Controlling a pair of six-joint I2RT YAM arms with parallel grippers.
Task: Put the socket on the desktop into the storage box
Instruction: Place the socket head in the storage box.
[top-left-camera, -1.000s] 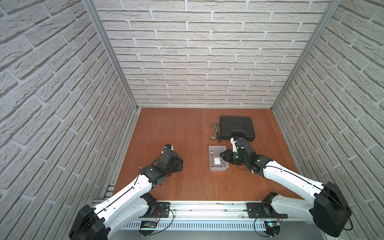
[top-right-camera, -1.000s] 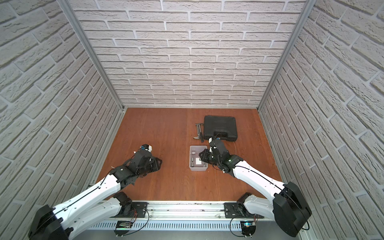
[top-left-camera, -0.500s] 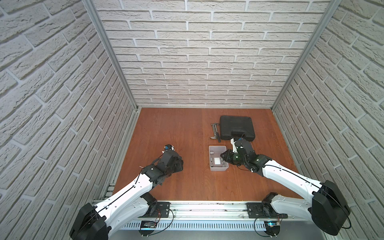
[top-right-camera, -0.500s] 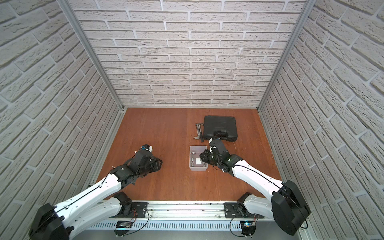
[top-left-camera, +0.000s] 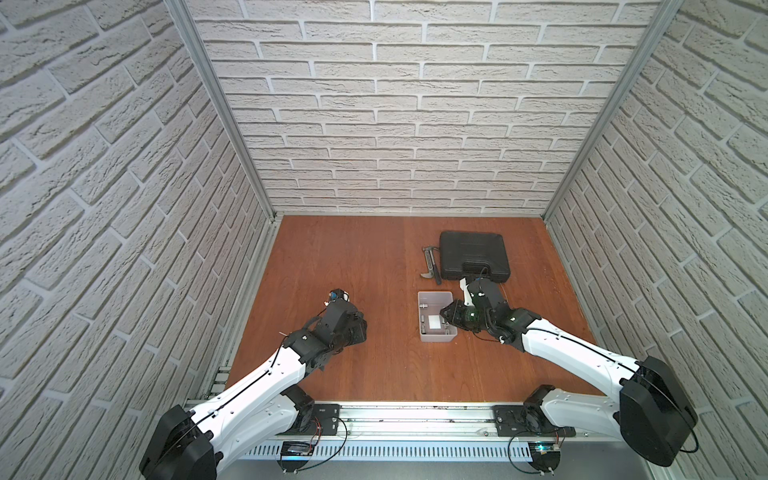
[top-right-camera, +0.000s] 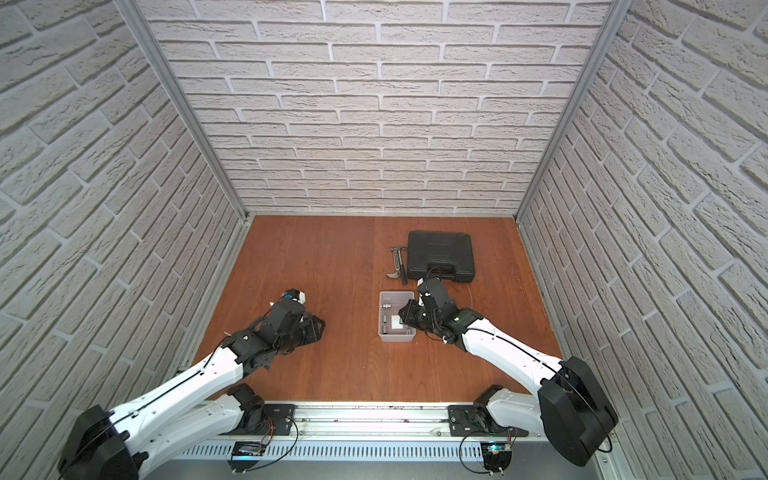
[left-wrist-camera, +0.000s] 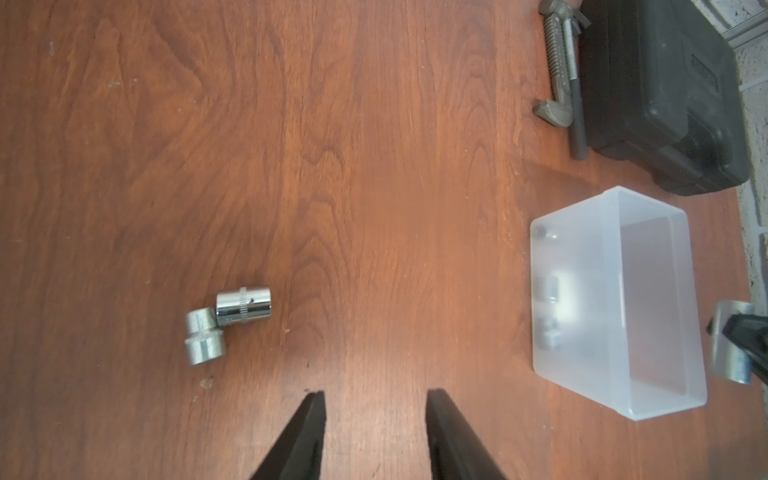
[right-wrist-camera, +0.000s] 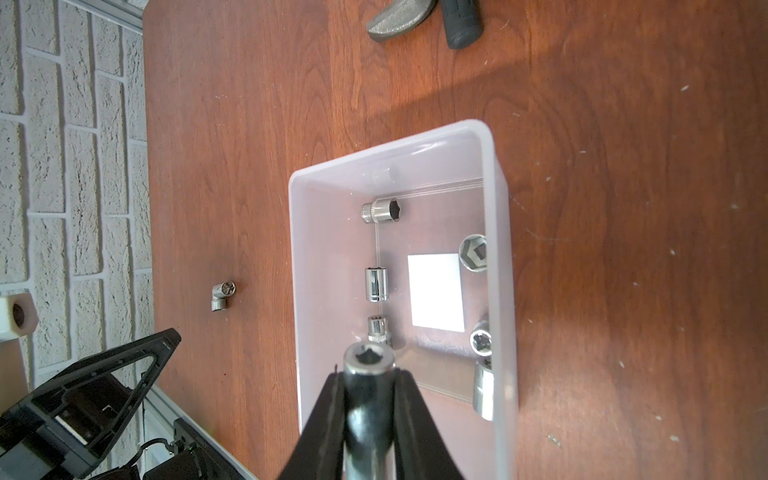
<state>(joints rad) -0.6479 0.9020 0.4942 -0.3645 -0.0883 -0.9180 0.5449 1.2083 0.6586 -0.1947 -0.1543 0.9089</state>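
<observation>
Right claw (right-wrist-camera: 369, 376) clamped on a deep socket (right-wrist-camera: 369, 359), held over the storage box (right-wrist-camera: 395, 153), probably for release.
Box contains several sockets (right-wrist-camera: 377, 284) around a white square (right-wrist-camera: 436, 291). Left claw (left-wrist-camera: 374, 399) parted, empty. Two touching sockets (left-wrist-camera: 244, 307) lie on the bench (left-wrist-camera: 374, 166).

Overhead pair, wrists close — desktop (top-left-camera: 374, 270) shared
</observation>
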